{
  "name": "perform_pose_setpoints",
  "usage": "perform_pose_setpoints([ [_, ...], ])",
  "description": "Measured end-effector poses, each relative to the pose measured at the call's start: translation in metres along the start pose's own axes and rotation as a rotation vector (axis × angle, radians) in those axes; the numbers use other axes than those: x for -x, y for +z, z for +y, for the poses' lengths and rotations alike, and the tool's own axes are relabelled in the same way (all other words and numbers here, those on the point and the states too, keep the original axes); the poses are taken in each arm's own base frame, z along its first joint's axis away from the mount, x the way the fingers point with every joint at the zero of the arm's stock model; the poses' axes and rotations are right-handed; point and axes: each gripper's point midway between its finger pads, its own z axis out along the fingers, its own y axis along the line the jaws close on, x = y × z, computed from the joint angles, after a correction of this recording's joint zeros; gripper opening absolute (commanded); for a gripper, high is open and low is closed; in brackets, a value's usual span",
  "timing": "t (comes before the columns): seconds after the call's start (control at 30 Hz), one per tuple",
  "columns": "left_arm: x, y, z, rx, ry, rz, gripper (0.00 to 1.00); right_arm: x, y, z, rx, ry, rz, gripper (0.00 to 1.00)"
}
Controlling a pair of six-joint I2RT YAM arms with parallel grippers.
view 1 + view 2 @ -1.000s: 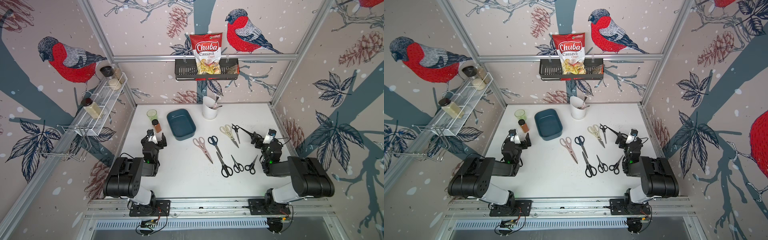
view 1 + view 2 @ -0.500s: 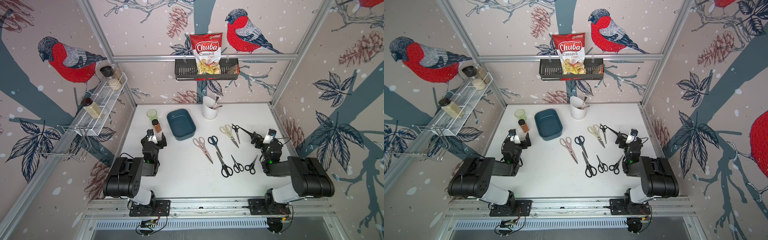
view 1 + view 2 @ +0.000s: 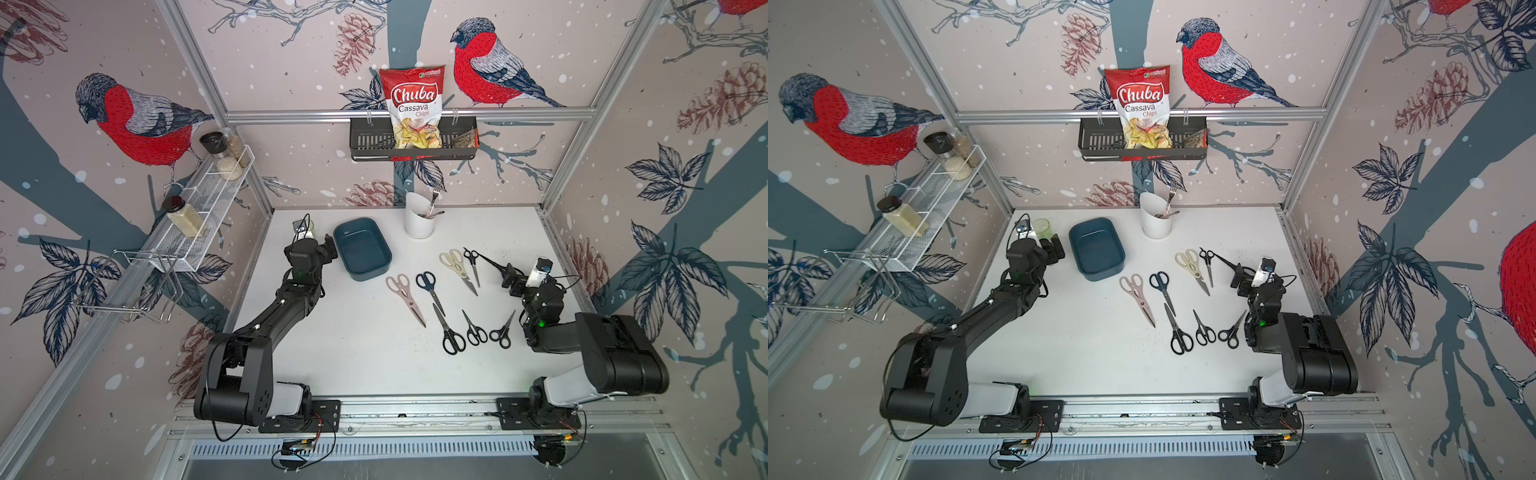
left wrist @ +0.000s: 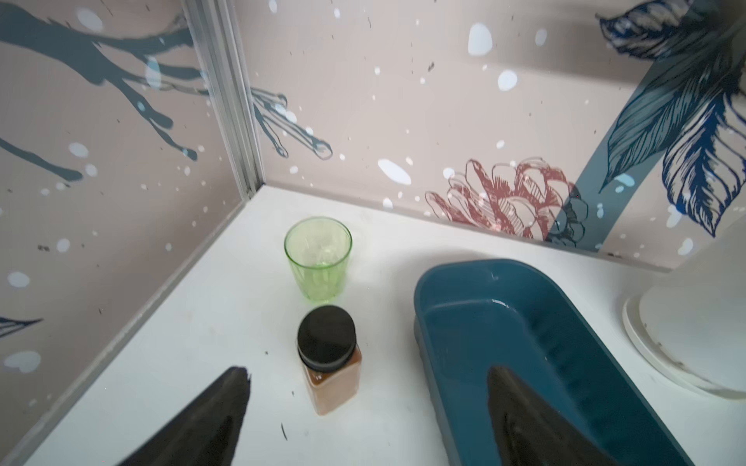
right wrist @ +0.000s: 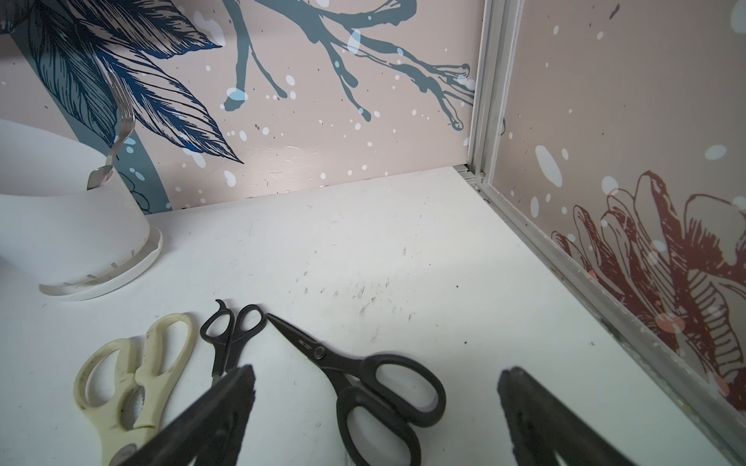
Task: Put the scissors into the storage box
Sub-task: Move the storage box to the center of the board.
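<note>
1. The left gripper (image 4: 368, 377) is shown spread wide, gripping nothing, just beside the storage box (image 3: 360, 246).
2. The storage box is placed at 11 o'clock on the table (image 3: 353, 332).
3. Eight scissors (image 3: 432, 291) are laid flat between 1 and 4 o'clock, outside the box.
4. The right gripper (image 5: 377, 375) is held wide apart over a black-bladed pair (image 5: 355, 375) at 3 o'clock, gripping nothing.

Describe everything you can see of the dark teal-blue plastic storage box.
The storage box is a shallow rectangular tub of glossy dark teal plastic with rounded corners and a plain rim. It sits upright on the white table, towards the back, turned slightly askew, and is empty. The open left gripper hangs close by one long side; whether it touches cannot be told.
</note>
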Motion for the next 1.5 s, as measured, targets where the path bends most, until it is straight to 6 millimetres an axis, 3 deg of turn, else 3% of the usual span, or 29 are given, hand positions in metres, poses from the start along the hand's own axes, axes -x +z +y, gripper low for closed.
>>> perform_pose_setpoints([
  [0.17, -0.024, -0.003, -0.007, 0.017, -0.128, 0.161, 0.91, 0.000, 0.000, 0.000, 0.000, 0.000, 0.000, 1.00],
  [0.3, -0.053, 0.003, -0.015, 0.007, -0.231, 0.292, 0.70, 0.000, 0.000, 0.000, 0.000, 0.000, 0.000, 1.00],
  [0.37, -0.067, 0.008, -0.022, -0.008, -0.263, 0.356, 0.65, 0.000, 0.000, 0.000, 0.001, 0.000, 0.000, 1.00],
  [0.6, -0.086, 0.015, -0.052, -0.078, -0.314, 0.468, 0.60, 0.000, 0.000, 0.000, 0.001, 0.000, 0.000, 1.00],
  [0.83, -0.121, 0.029, -0.054, -0.052, -0.295, 0.569, 0.45, 0.000, 0.000, 0.000, 0.001, 0.000, 0.000, 1.00],
  [0.97, -0.125, 0.039, -0.057, -0.045, -0.288, 0.583, 0.30, 0.000, 0.000, 0.000, 0.001, 0.000, 0.000, 1.00],
  [1.1, -0.126, 0.046, -0.060, -0.043, -0.269, 0.599, 0.10, 0.000, 0.000, 0.000, 0.001, 0.000, 0.000, 1.00],
  [1.3, -0.126, 0.045, -0.059, -0.047, -0.197, 0.627, 0.05, 0.000, 0.000, 0.000, 0.001, 0.000, 0.000, 1.00],
  [1.5, -0.130, 0.024, -0.050, -0.055, -0.110, 0.663, 0.05, 0.000, 0.000, 0.000, 0.001, 0.000, 0.000, 1.00],
])
